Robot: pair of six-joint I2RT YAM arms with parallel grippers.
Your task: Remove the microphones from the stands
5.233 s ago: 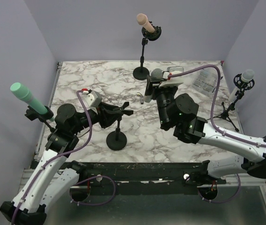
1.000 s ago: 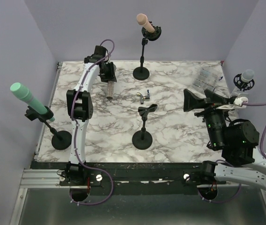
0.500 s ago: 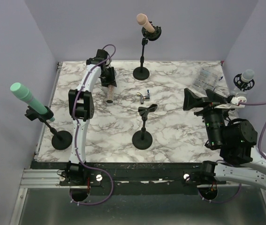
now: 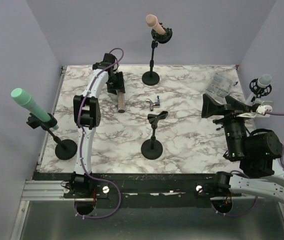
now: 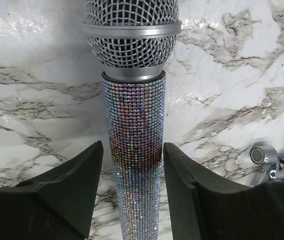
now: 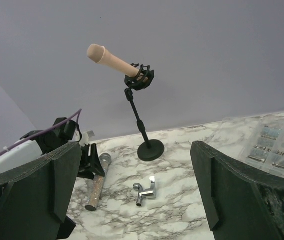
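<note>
The glittery microphone (image 4: 120, 101) lies flat on the marble table (image 4: 192, 145) at the back left, its mesh head toward the far wall. My left gripper (image 4: 115, 82) sits over its head end. In the left wrist view the microphone (image 5: 134, 150) runs between the two pads (image 5: 84, 175), with a thin gap on each side, so the left gripper (image 5: 132, 146) is open and not gripping. The empty stand (image 4: 153, 135) is at mid-table, its clip (image 4: 157, 116) holding nothing. My right gripper (image 4: 219, 107) hovers wide open at the right; the right wrist view shows the microphone (image 6: 95, 182) far off.
A pink microphone on its stand (image 4: 154, 25) rises at the back. A green one (image 4: 29, 105) stands at the left edge, a pale one (image 4: 262, 82) at the right edge. A chrome fitting (image 4: 154, 103) and a plastic parts bag (image 4: 221, 85) lie on the table.
The left jaws have parted from the microphone, which now rests on the table a little nearer than before. The right gripper has drifted slightly to the right.
</note>
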